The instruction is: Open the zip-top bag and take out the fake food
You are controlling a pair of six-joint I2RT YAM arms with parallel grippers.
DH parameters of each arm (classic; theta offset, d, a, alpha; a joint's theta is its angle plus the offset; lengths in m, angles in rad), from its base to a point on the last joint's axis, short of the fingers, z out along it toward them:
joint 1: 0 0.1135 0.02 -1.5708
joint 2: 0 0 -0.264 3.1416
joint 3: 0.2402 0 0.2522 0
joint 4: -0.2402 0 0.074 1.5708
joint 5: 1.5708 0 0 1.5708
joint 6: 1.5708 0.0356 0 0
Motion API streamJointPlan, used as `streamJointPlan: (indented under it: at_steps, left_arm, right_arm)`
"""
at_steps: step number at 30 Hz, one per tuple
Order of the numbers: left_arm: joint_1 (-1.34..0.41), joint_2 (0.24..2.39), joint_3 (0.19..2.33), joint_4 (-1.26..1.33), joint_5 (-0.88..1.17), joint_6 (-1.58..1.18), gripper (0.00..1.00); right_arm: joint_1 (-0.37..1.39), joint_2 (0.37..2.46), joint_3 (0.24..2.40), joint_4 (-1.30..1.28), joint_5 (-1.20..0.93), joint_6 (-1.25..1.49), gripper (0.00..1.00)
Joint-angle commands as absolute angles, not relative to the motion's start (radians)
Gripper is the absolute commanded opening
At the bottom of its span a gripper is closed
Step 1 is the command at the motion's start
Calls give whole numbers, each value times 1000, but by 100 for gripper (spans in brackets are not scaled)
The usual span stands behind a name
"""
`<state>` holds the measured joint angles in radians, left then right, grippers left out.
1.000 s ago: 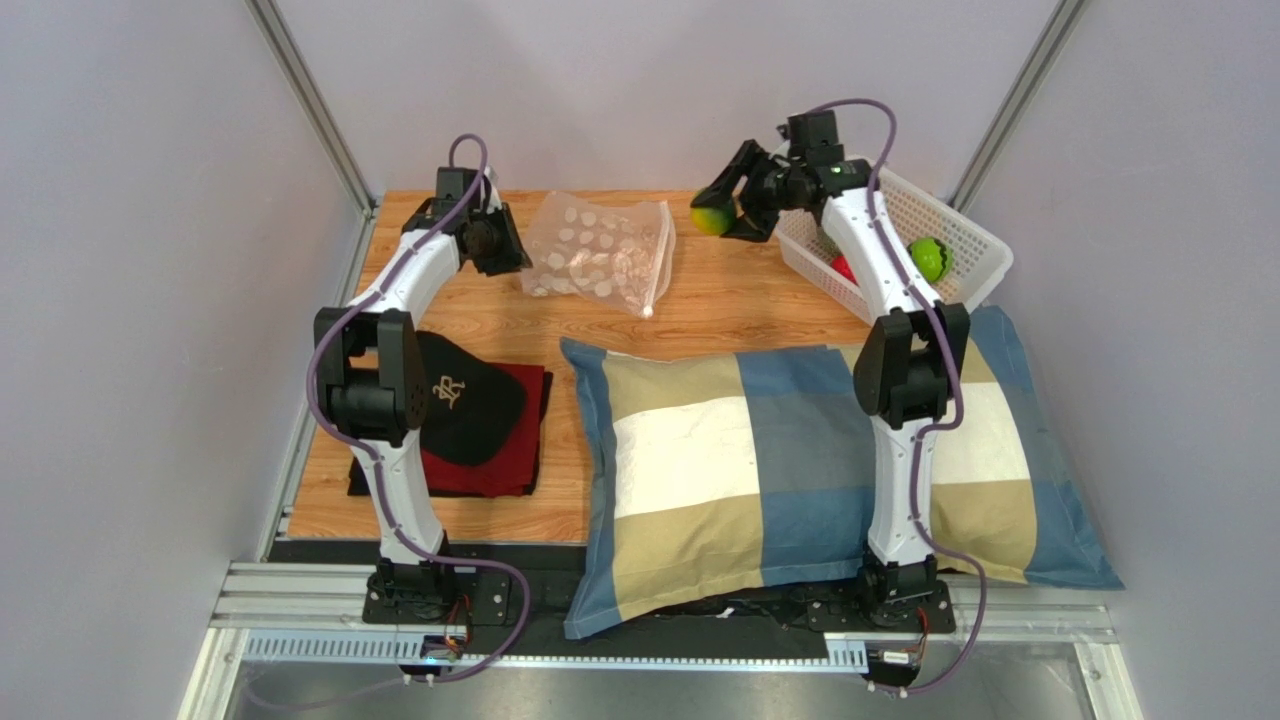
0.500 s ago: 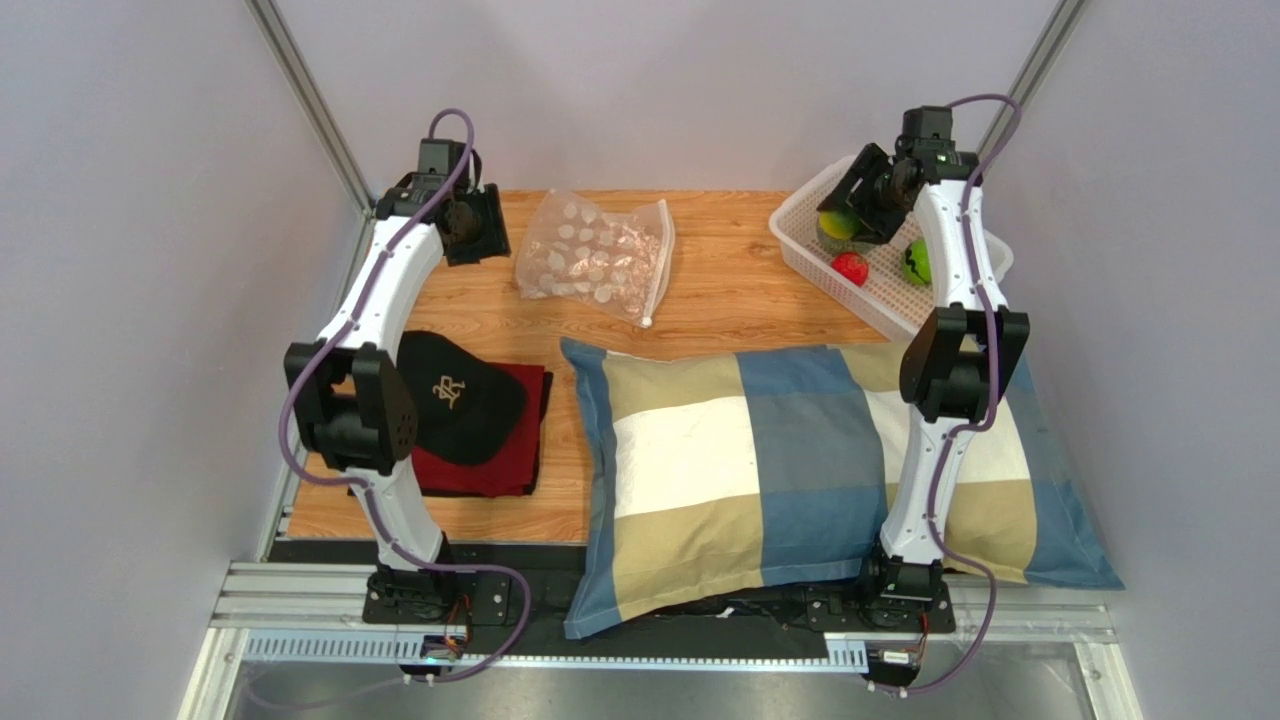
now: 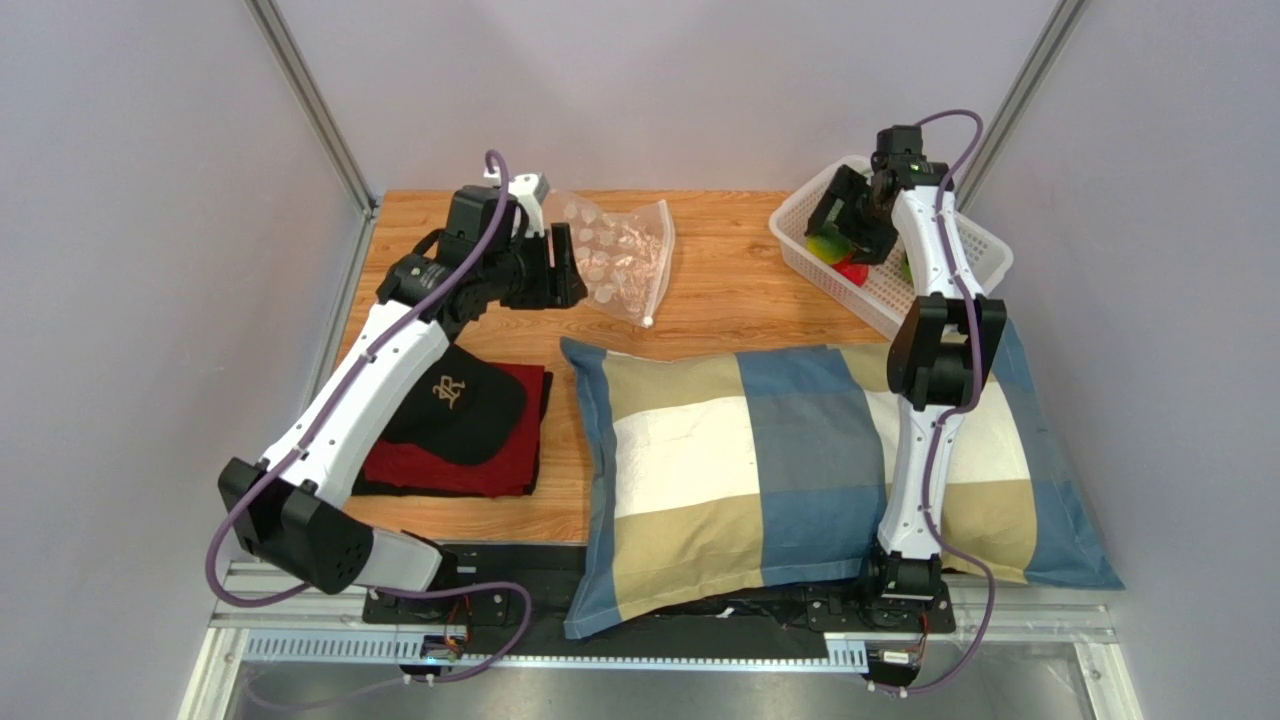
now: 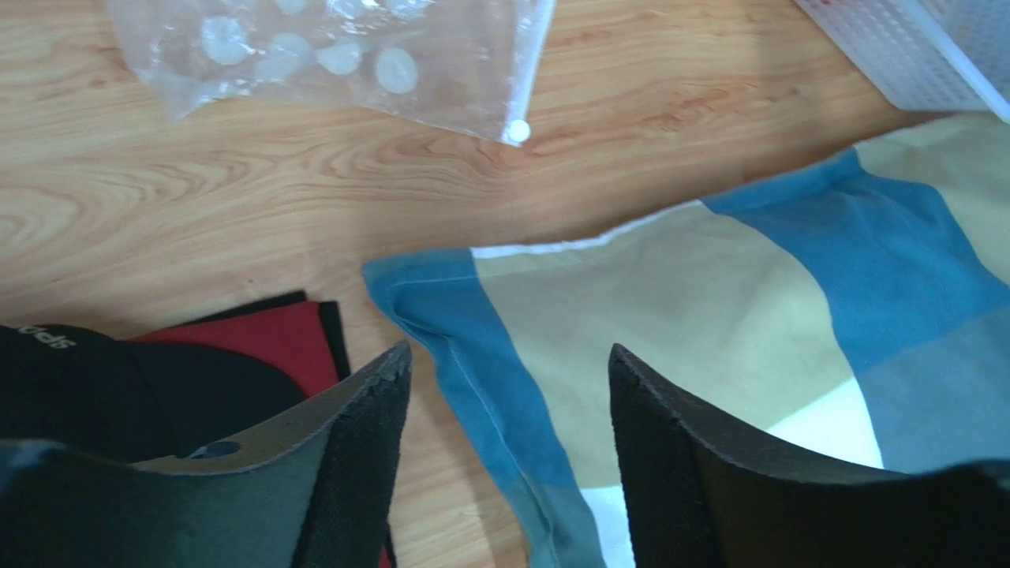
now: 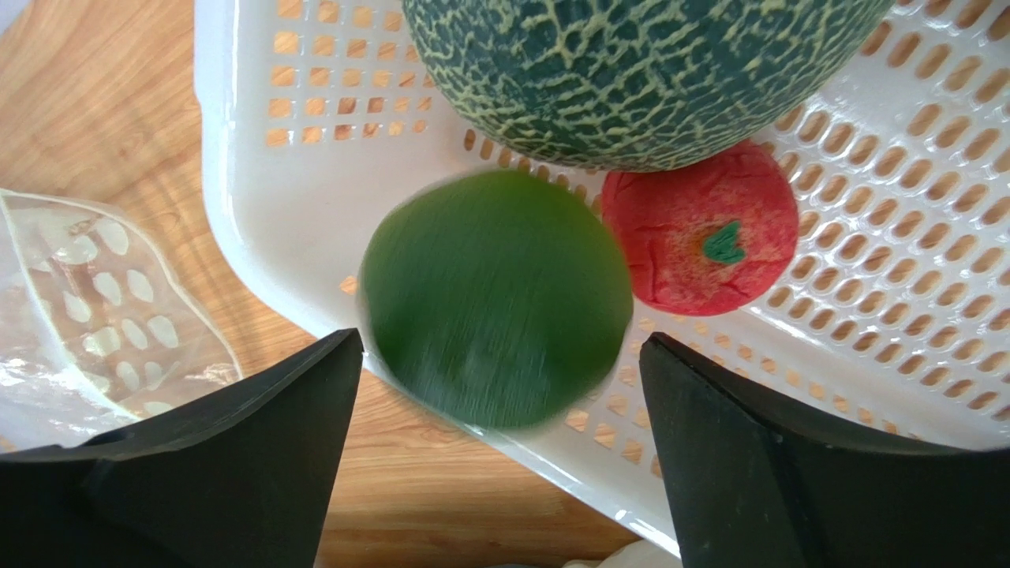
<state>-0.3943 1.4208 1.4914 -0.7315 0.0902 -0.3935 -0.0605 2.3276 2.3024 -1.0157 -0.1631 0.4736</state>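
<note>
The zip-top bag (image 3: 624, 252) lies flat on the wooden table at the back; it is clear with white dots (image 4: 344, 53). My left gripper (image 3: 556, 273) is high above the table, open (image 4: 510, 367), with nothing between its fingers. My right gripper (image 3: 837, 225) hovers open (image 5: 500, 343) over the white basket (image 3: 984, 255). Below it a bright green ball (image 5: 498, 296) is blurred at the basket's (image 5: 296, 201) near wall and touches neither finger. A netted melon (image 5: 640, 71) and a red fruit (image 5: 700, 231) rest in the basket.
A large checked pillow (image 3: 781, 450) covers the near right of the table. A black cap (image 3: 451, 402) sits on a red cloth (image 3: 496, 458) at the near left. The bag's corner (image 5: 83, 308) shows left of the basket.
My right gripper carried the green ball over the basket and opened, letting it go. My left arm rose and swung right, opening its jaws.
</note>
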Motion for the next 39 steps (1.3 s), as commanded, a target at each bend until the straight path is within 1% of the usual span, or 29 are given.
streamJointPlan:
  at_steps: [1,2,7,9,11,13,15,16,17,18,19,20,21,22,25,26,28,29,32,34,39]
  left_arm:
    - [-442,1322,1462,-687,121,-425,71]
    - [-448,1312,1448,-689,124,-428,75]
    - [-471,1252,1420,-703,159,-443,77]
    - [-486,1221,1404,-698,181,-448,77]
    - [-502,1203,1385,-690,190,-452,78]
    - [-514,1172,1361,-660,222,-486,78]
    - [-525,1134,1316,-626,256,-515,80]
    - [-535,1117,1302,-591,255,-543,81]
    - [-546,1102,1284,-575,252,-552,84]
    - [-566,1068,1278,-562,233,-560,84]
    - [-571,1051,1273,-540,226,-572,84]
    - [-577,1033,1269,-531,218,-578,84]
    - [-578,996,1269,-520,206,-580,85]
    - [-580,977,1270,-500,199,-580,85]
    - [-578,913,1318,-491,172,-537,86]
    - [-580,899,1374,-502,154,-484,87]
    - [-580,870,1432,-515,94,-427,89]
    - [-580,864,1475,-518,78,-399,92]
    - [-580,859,1529,-554,55,-396,93]
    - [-580,851,1529,-577,28,-406,93]
    - [-580,812,1490,-575,2,-429,93]
  right_arm:
    - [-60,2306,2347,-1023,-106,420,98]
    - [-60,2304,2350,-1034,-92,413,100]
    - [-54,2263,2381,-1120,-34,403,100]
    - [-37,2200,2370,-1181,-2,408,100]
    - [-20,2140,2344,-1251,78,414,100]
    - [15,2019,2277,-1269,83,419,100]
    - [61,1935,2153,-1275,40,428,100]
    - [78,1839,2114,-1275,19,433,100]
    - [95,1792,2062,-1272,-27,443,100]
    - [138,1732,1972,-1264,-38,442,100]
    - [159,1627,1920,-1259,-37,445,100]
    - [182,1561,1873,-1241,-40,445,100]
    - [219,1499,1783,-1229,-44,439,100]
    - [228,1365,1741,-1220,-40,445,100]
    - [229,1159,1602,-1148,-19,477,100]
    - [229,1050,1585,-1125,-2,480,100]
    - [227,961,1577,-1120,-2,494,100]
    - [227,913,1580,-1126,36,505,100]
    - [229,913,1603,-1178,26,538,100]
    - [229,923,1615,-1219,18,543,100]
    - [227,856,1517,-1143,-37,541,100]
